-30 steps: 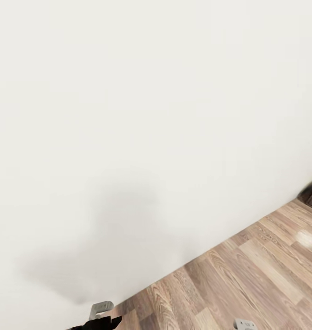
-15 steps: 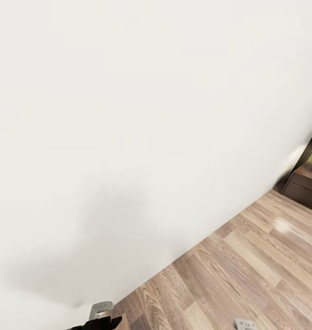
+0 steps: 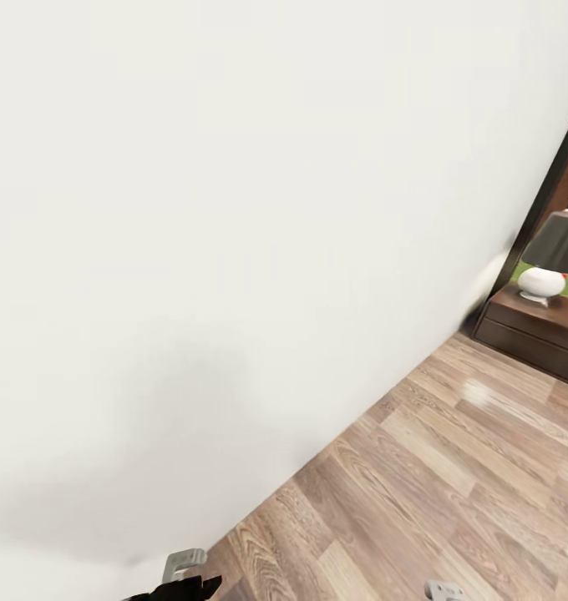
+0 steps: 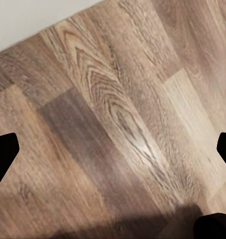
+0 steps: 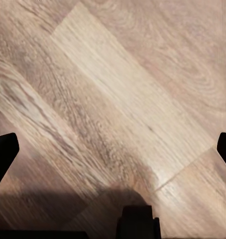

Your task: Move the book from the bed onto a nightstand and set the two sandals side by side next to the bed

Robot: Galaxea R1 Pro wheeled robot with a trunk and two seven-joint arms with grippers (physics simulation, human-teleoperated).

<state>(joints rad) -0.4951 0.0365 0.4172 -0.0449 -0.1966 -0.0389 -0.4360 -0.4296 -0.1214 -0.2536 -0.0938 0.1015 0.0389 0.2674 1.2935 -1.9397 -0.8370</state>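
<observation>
The book, the bed and the two sandals are out of view. At the head view's right edge stands a low dark-brown nightstand (image 3: pixel 535 330), cut off by the frame, with a white-based, dark-shaded lamp (image 3: pixel 555 259) on it. Behind it runs the dark window frame (image 3: pixel 545 196). In its wrist view my left gripper (image 4: pixel 113 149) is open, its black fingertips (image 4: pixel 3 152) far apart over bare plank floor. My right gripper (image 5: pixel 113 149) is open too, with just floor between its fingertips (image 5: pixel 3 149).
A white wall (image 3: pixel 234 250) covers most of the head view and meets the wood-plank floor (image 3: pixel 451 484) along a slanting line. Parts of my left arm (image 3: pixel 182 576) and right arm (image 3: pixel 444 591) show at the head view's lower edge.
The whole head view has swung: the wall line has slid left and the nightstand with its lamp and the window frame have come into view at the right. My arms keep their pose.
</observation>
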